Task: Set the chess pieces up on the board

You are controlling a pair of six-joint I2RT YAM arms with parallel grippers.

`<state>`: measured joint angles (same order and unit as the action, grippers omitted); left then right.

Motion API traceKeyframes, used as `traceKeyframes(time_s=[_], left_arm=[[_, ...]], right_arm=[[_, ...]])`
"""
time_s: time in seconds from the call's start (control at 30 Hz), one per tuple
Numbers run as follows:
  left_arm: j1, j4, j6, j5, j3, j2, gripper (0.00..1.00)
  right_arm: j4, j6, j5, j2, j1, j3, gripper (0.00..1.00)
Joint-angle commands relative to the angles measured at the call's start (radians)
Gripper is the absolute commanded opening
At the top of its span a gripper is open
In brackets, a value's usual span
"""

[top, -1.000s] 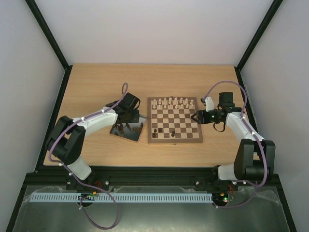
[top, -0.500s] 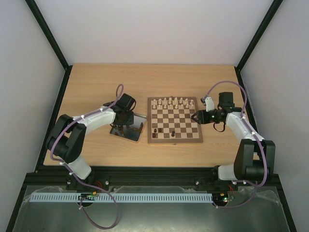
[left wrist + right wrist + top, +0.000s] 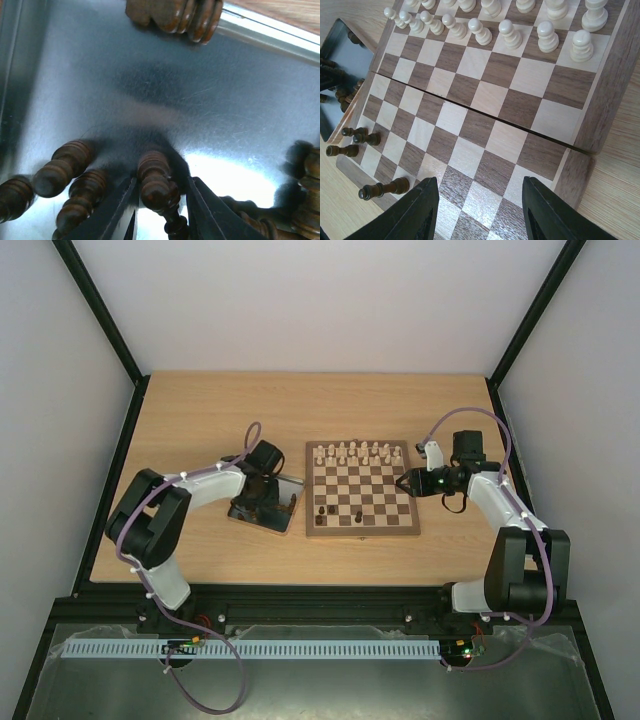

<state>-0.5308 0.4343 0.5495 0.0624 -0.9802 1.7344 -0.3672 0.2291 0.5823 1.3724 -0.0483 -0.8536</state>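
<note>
The left gripper (image 3: pixel 163 181) brackets a dark brown wooden chess piece (image 3: pixel 152 167) lying in the shiny metal tray (image 3: pixel 225 120), grip unclear, while the right gripper (image 3: pixel 480 182) hangs spread over the checked wooden board (image 3: pixel 470 115).

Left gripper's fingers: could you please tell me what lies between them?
In the left wrist view, one dark chess piece lies between the fingers on the metal tray; contact is unclear.
</note>
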Motion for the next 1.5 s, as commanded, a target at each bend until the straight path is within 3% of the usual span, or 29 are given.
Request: traceKeyframes(time_s=[0.0, 0.4, 0.87, 1.13, 1.47], left_arm=[[-0.02, 0.002, 0.018, -0.009, 0.022, 0.018, 0.27], [-0.061, 0.022, 0.039, 0.02, 0.066, -0.039, 0.29], [-0.06, 0.01, 0.028, 0.074, 0.085, -0.064, 0.13], [-0.069, -0.024, -0.132, 0.051, 0.08, -0.179, 0.08], [-0.189, -0.069, -0.365, -0.129, 0.021, -0.309, 0.07]], right_arm=[[-0.05, 0.016, 0.023, 0.019, 0.004, -0.019, 0.49], [-0.052, 0.017, 0.024, 0.024, 0.003, -0.02, 0.49], [-0.052, 0.016, 0.026, 0.021, 0.003, -0.02, 0.49], [-0.053, 0.022, 0.067, -0.008, 0.005, -0.037, 0.49], [-0.224, 0.345, 0.151, -0.08, 0.136, -0.192, 0.49]])
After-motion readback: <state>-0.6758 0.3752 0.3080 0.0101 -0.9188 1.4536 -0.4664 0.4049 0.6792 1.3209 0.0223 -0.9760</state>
